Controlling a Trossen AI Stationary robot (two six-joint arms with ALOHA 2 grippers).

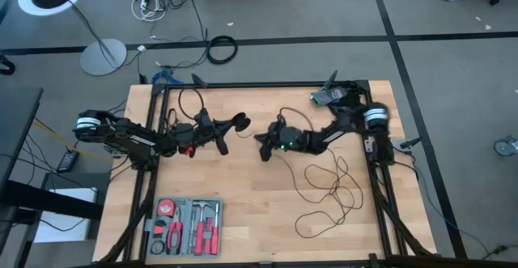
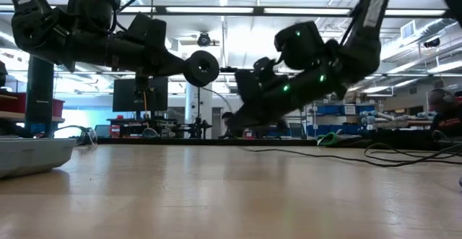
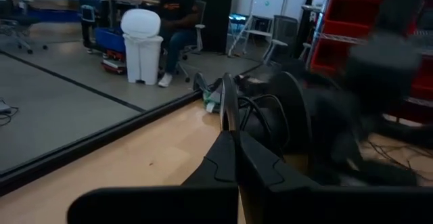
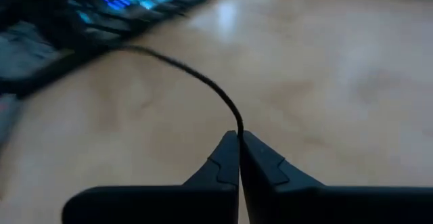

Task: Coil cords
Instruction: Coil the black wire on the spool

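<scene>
High view shows our two tools meeting over the middle of the desk. Our left tool is pressed together and holds the round puck up off the wood. Our right tool is pinched on the thin black wire, just beside it. The rest of the cord lies in loose loops on the desk near the right arm, well apart from the tool kit at the front. We judge the risk to be slippage: the wire is thin and may slide through the pinch. If we draw it in quickly, the slack loops could cross and knot, or catch on the desk frame.
</scene>
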